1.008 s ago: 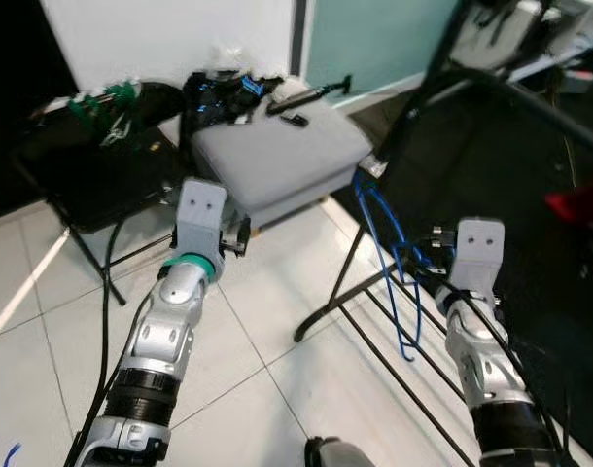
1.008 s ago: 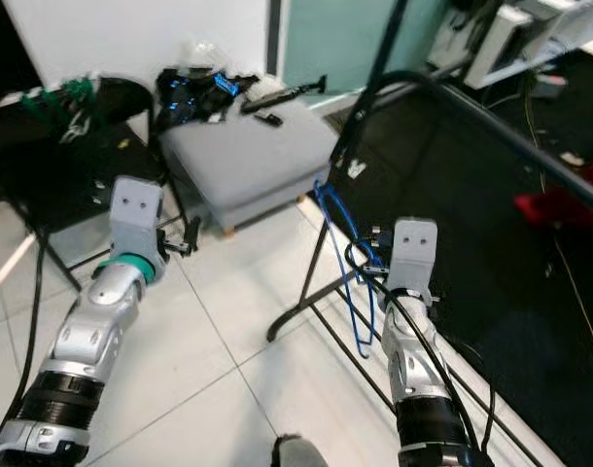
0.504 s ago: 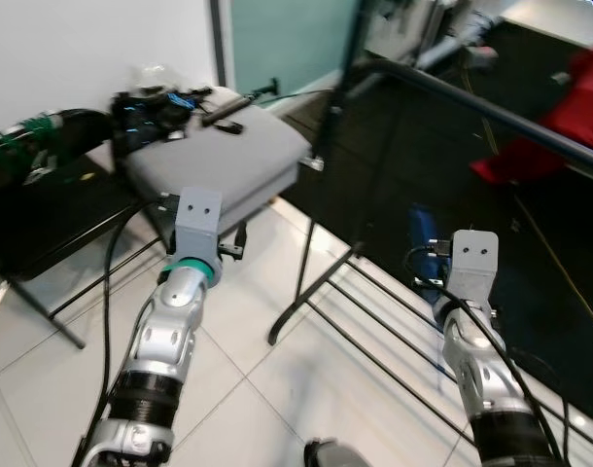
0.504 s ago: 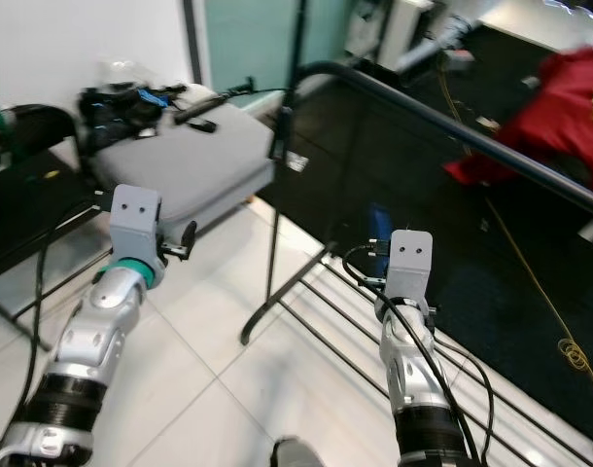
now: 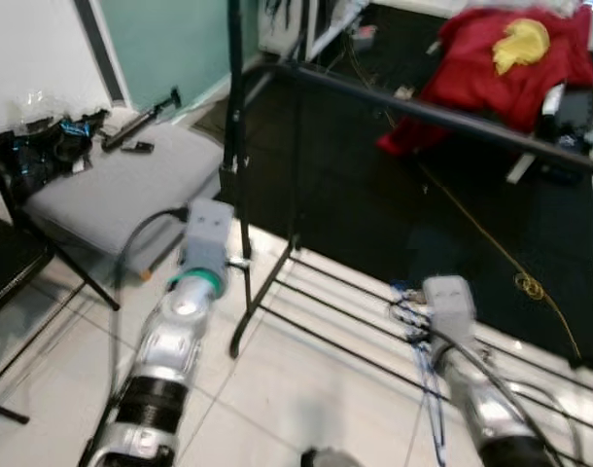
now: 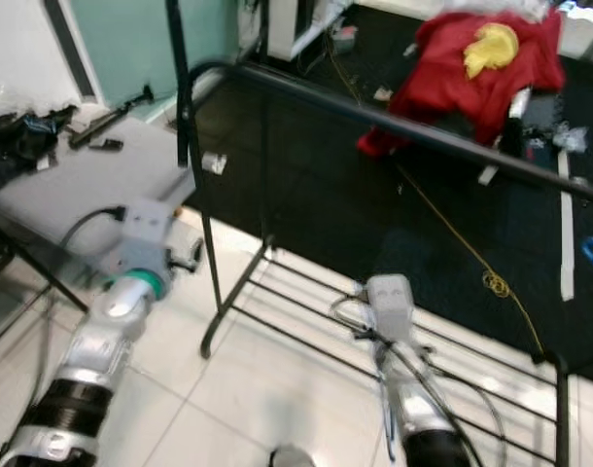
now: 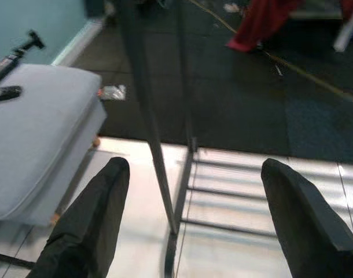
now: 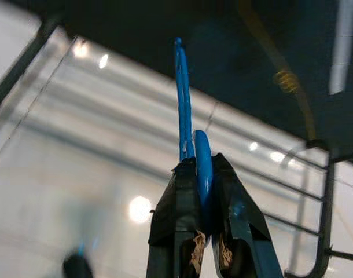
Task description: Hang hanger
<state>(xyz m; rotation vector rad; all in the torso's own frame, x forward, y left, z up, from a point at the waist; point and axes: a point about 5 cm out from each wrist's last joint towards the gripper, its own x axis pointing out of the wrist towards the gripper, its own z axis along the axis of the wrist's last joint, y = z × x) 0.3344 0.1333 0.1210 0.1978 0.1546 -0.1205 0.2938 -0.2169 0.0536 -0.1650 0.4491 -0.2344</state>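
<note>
Right, here's the garment rack (image 5: pixel 442 115) dead ahead, its black top rail running across the head views and its upright pole (image 5: pixel 234 126) standing at the robot's left. The right gripper (image 8: pixel 201 214) is clamped tight on a blue hanger (image 8: pixel 184 124), both black fingers (image 8: pixel 171 226) pinching the blue wire so that it sticks out past the tips. In the left eye view that hanger (image 5: pixel 428 389) dangles low beside the right arm, down by the rack's bottom bars (image 5: pixel 326 311) and well below the top rail.

Over on the other side, the left gripper (image 7: pixel 194 208) is spread wide and holding nothing, its two fingers (image 7: pixel 95 220) framing the rack's pole and the white tiled floor (image 5: pixel 306 389). The left arm sits just beside that pole, close to a grey cushioned stool (image 5: pixel 112 185).

On the stool's far edge lie a dark tangle of gear (image 5: pixel 44 146) and a black stick-like object (image 5: pixel 141 105). A black folding chair (image 5: pixel 5 263) shows at the robot's left. Beyond the rack the floor turns dark, with a yellow cable (image 5: pixel 491 253) trailing across it, and further back lies a red garment (image 5: pixel 491 58) with a yellow patch (image 5: pixel 520 39) on it
</note>
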